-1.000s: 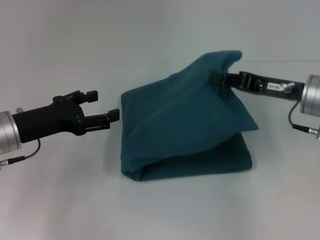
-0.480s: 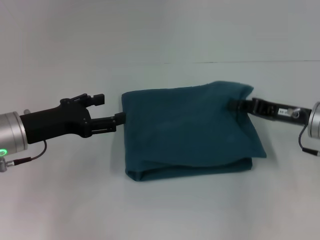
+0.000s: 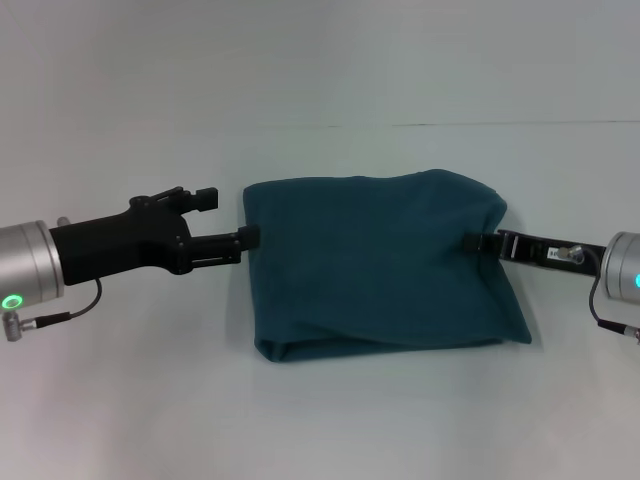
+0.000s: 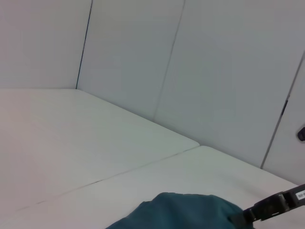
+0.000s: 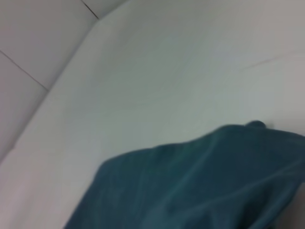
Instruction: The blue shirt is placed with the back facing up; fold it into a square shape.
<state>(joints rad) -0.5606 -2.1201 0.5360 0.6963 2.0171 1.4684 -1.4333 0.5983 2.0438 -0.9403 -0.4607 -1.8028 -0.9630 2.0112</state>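
- A pale, plain desk [image 3: 130, 400] fills the head view, with one thin dark seam running across it in the upper half of the frame.
- In the left wrist view, light wall panels with dark vertical joints rise behind the desk.
- The blue shirt [image 3: 385, 262] lies folded into a rough, puffy rectangle at the centre of the head view, with a layered fold along its lower edge.
- The left gripper [image 3: 228, 218] sits at the shirt's left edge, fingers spread apart, the lower one hovering above the cloth.
- The right gripper [image 3: 487, 243] meets the shirt's right edge; its fingers are nearly closed, pinching the cloth between them.
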